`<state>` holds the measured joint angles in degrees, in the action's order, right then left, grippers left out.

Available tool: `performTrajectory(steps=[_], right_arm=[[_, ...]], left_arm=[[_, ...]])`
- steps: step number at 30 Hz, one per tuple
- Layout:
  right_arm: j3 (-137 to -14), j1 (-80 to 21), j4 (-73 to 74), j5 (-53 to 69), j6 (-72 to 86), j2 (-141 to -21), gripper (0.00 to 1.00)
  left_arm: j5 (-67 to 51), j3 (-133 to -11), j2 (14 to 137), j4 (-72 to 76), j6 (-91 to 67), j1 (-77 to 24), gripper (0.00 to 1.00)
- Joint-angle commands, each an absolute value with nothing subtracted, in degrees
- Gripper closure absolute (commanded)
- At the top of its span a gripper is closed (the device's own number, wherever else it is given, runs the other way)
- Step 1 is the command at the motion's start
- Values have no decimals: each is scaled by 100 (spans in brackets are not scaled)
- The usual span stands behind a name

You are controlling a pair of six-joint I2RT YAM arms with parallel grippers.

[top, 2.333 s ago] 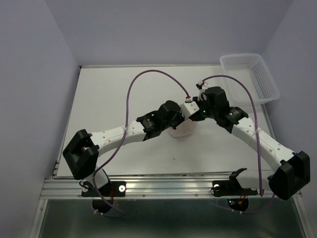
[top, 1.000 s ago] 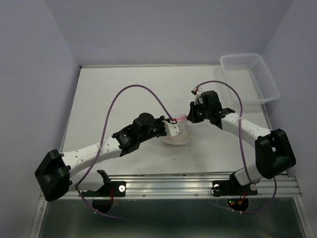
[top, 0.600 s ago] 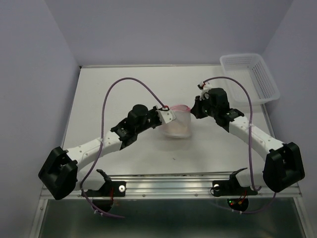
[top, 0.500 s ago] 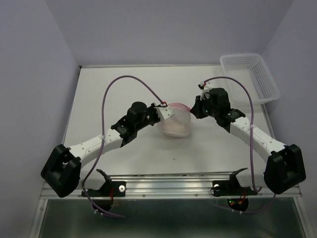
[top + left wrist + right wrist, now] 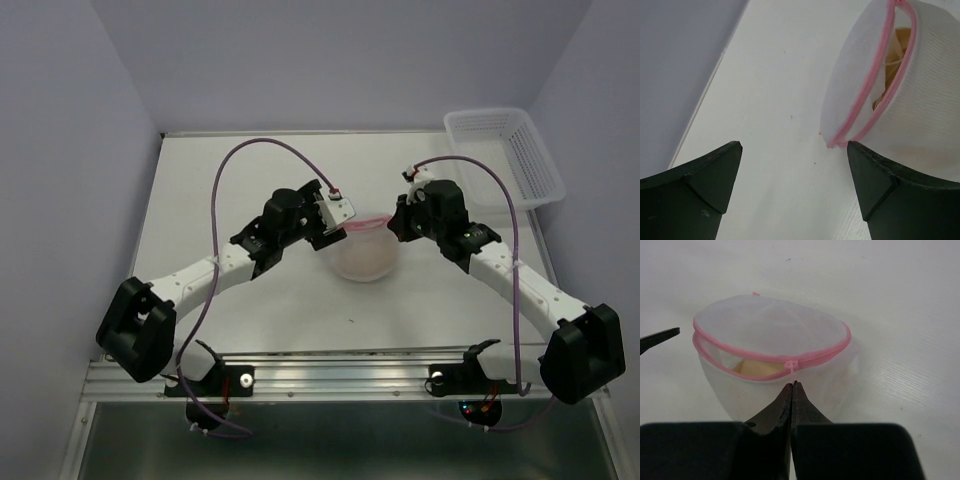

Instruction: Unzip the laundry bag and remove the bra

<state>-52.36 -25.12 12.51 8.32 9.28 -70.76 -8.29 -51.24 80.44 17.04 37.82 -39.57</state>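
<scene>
Your right pincer is clamped on the zip pull of the bag at the middle of the table, while your left pincer stands apart and empty just left of it, so the zip looks part open and the bra inside is not yet out.

desk: white, flat
laundry bag: between left claw and right claw
plastic basket: white lattice, well beyond right claw, at far corner
</scene>
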Motion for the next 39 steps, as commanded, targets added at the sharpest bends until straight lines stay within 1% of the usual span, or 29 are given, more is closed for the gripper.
performTrajectory(steps=[1, 2, 6, 9, 10, 14, 17, 20, 26, 27, 28, 30, 31, 35, 36, 38, 39], right_arm=[[-5467, -2628, 1222, 668, 976, -7022, 99], [-5475, -2628, 1222, 659, 1010, -7031, 99], [-5598, -2742, 1300, 712, 1028, -7005, 99], [-5669, -2795, 1318, 720, 1090, -6908, 99], [-5686, -2856, 1318, 695, 1125, -6865, 99], [-5695, -2979, 1318, 712, 1169, -6864, 99], [-5687, -3032, 1318, 633, 1187, -6882, 99], [-5660, -3032, 1301, 536, 1222, -6847, 99], [-5590, -3094, 1248, 536, 1248, -6706, 99], [-5581, -3094, 1248, 527, 1239, -6680, 99], [-5572, -3094, 1248, 510, 1239, -6654, 99], [-5546, -3094, 1248, 475, 1213, -6618, 99], [-5528, -3094, 1257, 466, 1213, -6566, 99], [-5476, -3094, 1248, 422, 1178, -6513, 99], [-5467, -3094, 1248, 396, 1169, -6504, 99], [-5458, -3094, 1248, 291, 1169, -6486, 99], [-5475, -3094, 1257, 247, 1178, -6486, 99]], left_arm=[[-1379, -5248, 7358, 1424, 3674, -3955, 1], [-1676, -5169, 7226, 1450, 3674, -3964, 1], [-2161, -4957, 6768, 1494, 3622, -4086, 1], [-2075, -5018, 6741, 1450, 3569, -4402, 1], [-2005, -5114, 6828, 1441, 3499, -4603, 1], [-1951, -5404, 7241, 1459, 3217, -4903, 1], [-1881, -5694, 7637, 1485, 2981, -5009, 1], [-1530, -6107, 8076, 1354, 2734, -5150, 1], [-1169, -6723, 8858, 1108, 2663, -5300, 1], [-1030, -6785, 8929, 994, 2654, -5309, 4], [-959, -6837, 9051, 941, 2663, -5326, 13], [-731, -6899, 9123, 879, 2689, -5326, 26], [-669, -6882, 9158, 853, 2716, -5326, 27], [-589, -6847, 9158, 765, 2856, -5335, 40], [-545, -6847, 9158, 765, 2874, -5335, 51], [-449, -6899, 9176, 782, 2900, -5335, 68], [-413, -6917, 9167, 782, 2909, -5326, 83]])
